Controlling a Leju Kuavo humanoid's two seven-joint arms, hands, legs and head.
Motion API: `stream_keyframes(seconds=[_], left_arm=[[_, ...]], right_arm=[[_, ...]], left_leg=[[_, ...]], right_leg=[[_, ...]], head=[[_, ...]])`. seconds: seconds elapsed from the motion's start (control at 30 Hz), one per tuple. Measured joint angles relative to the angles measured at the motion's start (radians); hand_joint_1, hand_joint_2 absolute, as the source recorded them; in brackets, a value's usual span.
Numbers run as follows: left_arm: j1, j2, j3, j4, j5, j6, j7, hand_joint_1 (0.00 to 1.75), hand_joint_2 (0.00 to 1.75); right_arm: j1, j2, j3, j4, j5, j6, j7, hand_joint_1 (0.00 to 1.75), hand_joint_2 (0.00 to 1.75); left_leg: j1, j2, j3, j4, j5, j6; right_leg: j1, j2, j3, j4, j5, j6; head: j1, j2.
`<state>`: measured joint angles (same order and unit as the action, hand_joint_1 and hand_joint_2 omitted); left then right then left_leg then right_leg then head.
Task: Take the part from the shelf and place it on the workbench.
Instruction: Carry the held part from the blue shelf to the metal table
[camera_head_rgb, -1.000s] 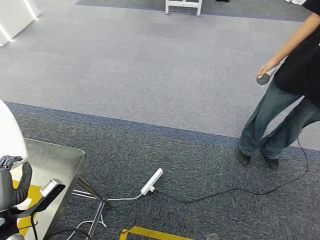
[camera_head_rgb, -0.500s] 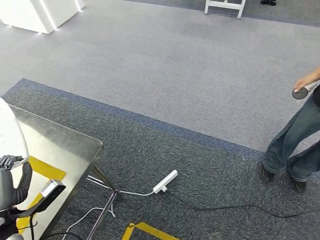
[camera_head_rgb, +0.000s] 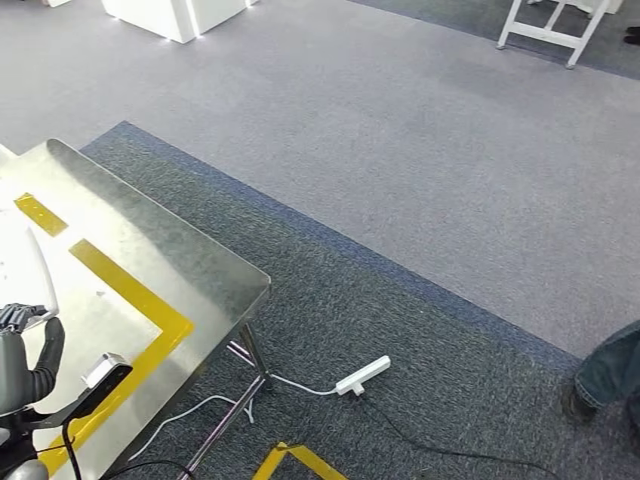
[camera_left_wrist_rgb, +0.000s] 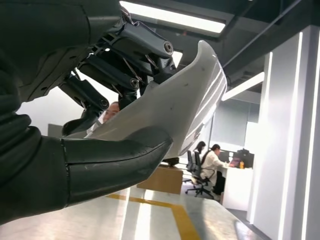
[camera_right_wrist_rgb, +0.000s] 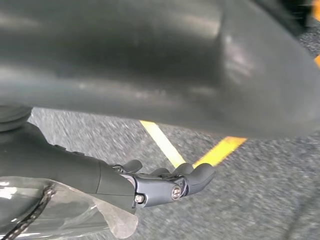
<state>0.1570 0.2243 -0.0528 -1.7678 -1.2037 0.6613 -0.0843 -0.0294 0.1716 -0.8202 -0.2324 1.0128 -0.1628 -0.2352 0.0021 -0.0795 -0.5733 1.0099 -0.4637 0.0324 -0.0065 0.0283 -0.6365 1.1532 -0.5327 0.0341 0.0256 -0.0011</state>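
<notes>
White and glossy, the curved plastic part (camera_left_wrist_rgb: 185, 100) sits in the left hand (camera_left_wrist_rgb: 94, 150), pinched between the thick grey thumb below and the dark fingers (camera_left_wrist_rgb: 113, 75) above; in the head view it shows at the near left, over the table (camera_head_rgb: 151, 240), a steel top with yellow tape lines (camera_head_rgb: 128, 290). The right hand (camera_right_wrist_rgb: 166, 182) hangs over the grey carpet, fingers curled in, holding nothing. Carrying is still under way, with the turn left toward the table going on: the next move calls for turning further before lowering the part flat onto the table and letting go.
</notes>
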Motion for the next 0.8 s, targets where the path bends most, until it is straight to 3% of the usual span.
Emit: stream_keyframes(seconds=[0.07, 0.1, 0.17, 0.2, 0.23, 0.3, 0.33, 0.4, 0.43, 0.47, 0.53, 0.6, 0.67, 0.7, 0.73, 0.8], left_arm=[[-0.003, 0.000, -0.001, 0.000, -0.001, 0.001, 0.000, 1.75, 1.75], [-0.004, 0.001, -0.002, 0.000, -0.001, 0.002, 0.000, 1.75, 1.75], [-0.005, 0.002, -0.003, 0.000, -0.004, 0.005, 0.000, 1.75, 1.75], [-0.004, 0.003, -0.004, 0.000, -0.006, 0.006, 0.000, 1.75, 1.75], [-0.005, 0.004, -0.004, 0.000, -0.007, 0.007, 0.000, 1.75, 1.75], [-0.011, 0.005, -0.006, 0.000, -0.010, 0.009, -0.001, 1.75, 1.75], [-0.014, 0.006, -0.007, 0.000, -0.010, 0.010, -0.001, 1.75, 1.75], [-0.015, 0.006, -0.011, 0.000, -0.011, 0.010, -0.002, 1.75, 1.75], [-0.015, 0.006, -0.012, 0.000, -0.011, 0.010, -0.003, 1.75, 1.75], [-0.016, 0.006, -0.012, 0.000, -0.011, 0.010, -0.003, 1.75, 1.75], [-0.020, 0.006, -0.013, 0.000, -0.012, 0.010, -0.003, 1.75, 1.75], [-0.026, 0.006, -0.016, 0.000, -0.015, 0.010, -0.004, 1.75, 1.75], [-0.028, 0.006, -0.018, 0.000, -0.017, 0.009, -0.004, 1.75, 1.75], [-0.026, 0.006, -0.019, 0.000, -0.018, 0.009, -0.004, 1.75, 1.75], [-0.027, 0.006, -0.020, -0.001, -0.019, 0.009, -0.004, 1.75, 1.75], [-0.031, 0.005, -0.022, -0.002, -0.021, 0.008, -0.004, 1.75, 1.75]], right_arm=[[-0.001, -0.001, 0.000, 0.000, 0.000, 0.000, -0.001, 0.00, 0.00], [-0.001, -0.002, 0.000, 0.000, 0.000, 0.001, -0.001, 0.00, 0.00], [-0.001, -0.003, 0.000, 0.000, 0.000, 0.001, -0.002, 0.00, 0.00], [-0.001, -0.004, 0.000, 0.000, 0.000, 0.001, -0.003, 0.00, 0.00], [-0.002, -0.004, 0.000, 0.000, -0.001, 0.000, -0.003, 0.00, 0.00], [-0.002, -0.004, 0.000, 0.000, -0.002, 0.000, -0.004, 0.00, 0.00], [-0.001, -0.004, 0.000, 0.000, -0.002, 0.000, -0.004, 0.00, 0.00], [0.001, -0.004, -0.001, 0.000, -0.004, 0.000, -0.004, 0.00, 0.00], [0.001, -0.004, -0.001, 0.000, -0.005, 0.000, -0.004, 0.00, 0.00], [0.001, -0.004, -0.001, 0.000, -0.006, 0.000, -0.004, 0.00, 0.00], [0.000, -0.004, -0.002, 0.000, -0.008, 0.000, -0.004, 0.00, 0.00], [-0.001, -0.004, -0.003, 0.000, -0.010, 0.000, -0.004, 0.00, 0.00], [-0.003, -0.004, -0.004, 0.000, -0.010, 0.000, -0.004, 0.00, 0.00], [-0.005, -0.005, -0.004, 0.000, -0.010, 0.000, -0.004, 0.00, 0.00], [-0.006, -0.005, -0.004, -0.001, -0.011, 0.000, -0.004, 0.00, 0.00], [-0.006, -0.005, -0.004, -0.001, -0.011, 0.000, -0.004, 0.00, 0.00]], left_leg=[[0.001, -0.025, -0.004, 0.007, -0.004, -0.010], [0.002, -0.036, -0.007, 0.008, -0.004, -0.017], [0.006, -0.058, -0.013, 0.006, -0.001, -0.030], [0.006, -0.049, -0.016, 0.011, -0.004, -0.035], [0.004, -0.026, -0.024, 0.029, -0.016, -0.041], [0.003, 0.040, -0.066, 0.123, -0.066, -0.049], [0.004, 0.059, -0.100, 0.190, -0.096, -0.053], [0.008, 0.070, -0.146, 0.280, -0.120, -0.058], [0.009, 0.072, -0.145, 0.276, -0.105, -0.059], [0.008, 0.078, -0.124, 0.232, -0.072, -0.058], [0.002, 0.116, -0.055, 0.096, -0.010, -0.049], [-0.008, 0.146, -0.018, 0.017, 0.006, -0.036], [-0.011, 0.133, -0.017, 0.008, 0.001, -0.023], [-0.009, 0.121, -0.015, 0.003, 0.002, -0.018], [-0.006, 0.110, -0.012, 0.000, 0.004, -0.011], [0.001, 0.089, -0.008, -0.005, 0.008, 0.000]], right_leg=[[-0.005, 0.044, 0.053, -0.114, 0.040, -0.003], [-0.006, 0.056, 0.064, -0.134, 0.040, -0.006], [-0.004, 0.039, 0.072, -0.140, 0.039, -0.015], [-0.004, 0.027, 0.075, -0.144, 0.040, -0.022], [-0.005, 0.013, 0.079, -0.148, 0.041, -0.028], [-0.004, -0.015, 0.085, -0.153, 0.039, -0.039], [-0.003, -0.030, 0.086, -0.152, 0.037, -0.042], [-0.002, -0.060, 0.089, -0.152, 0.031, -0.044], [-0.001, -0.074, 0.092, -0.152, 0.029, -0.043], [-0.001, -0.087, 0.096, -0.152, 0.026, -0.042], [0.002, -0.111, 0.106, -0.151, 0.018, -0.035], [0.007, -0.132, 0.112, -0.151, 0.009, -0.025], [0.010, -0.156, 0.119, -0.154, 0.003, -0.015], [0.009, -0.153, 0.121, -0.152, -0.002, -0.009], [0.007, -0.134, 0.118, -0.140, -0.012, -0.004], [0.003, -0.069, 0.076, -0.052, -0.061, 0.004]], head=[[-0.001, 0.000], [-0.001, 0.000], [0.000, 0.000], [-0.001, 0.000], [-0.003, 0.000], [-0.008, 0.000], [-0.009, 0.000], [-0.009, 0.000], [-0.009, 0.000], [-0.010, 0.000], [-0.010, 0.000], [-0.010, 0.000], [-0.010, 0.000], [-0.009, 0.000], [-0.008, 0.000], [-0.002, 0.000]])
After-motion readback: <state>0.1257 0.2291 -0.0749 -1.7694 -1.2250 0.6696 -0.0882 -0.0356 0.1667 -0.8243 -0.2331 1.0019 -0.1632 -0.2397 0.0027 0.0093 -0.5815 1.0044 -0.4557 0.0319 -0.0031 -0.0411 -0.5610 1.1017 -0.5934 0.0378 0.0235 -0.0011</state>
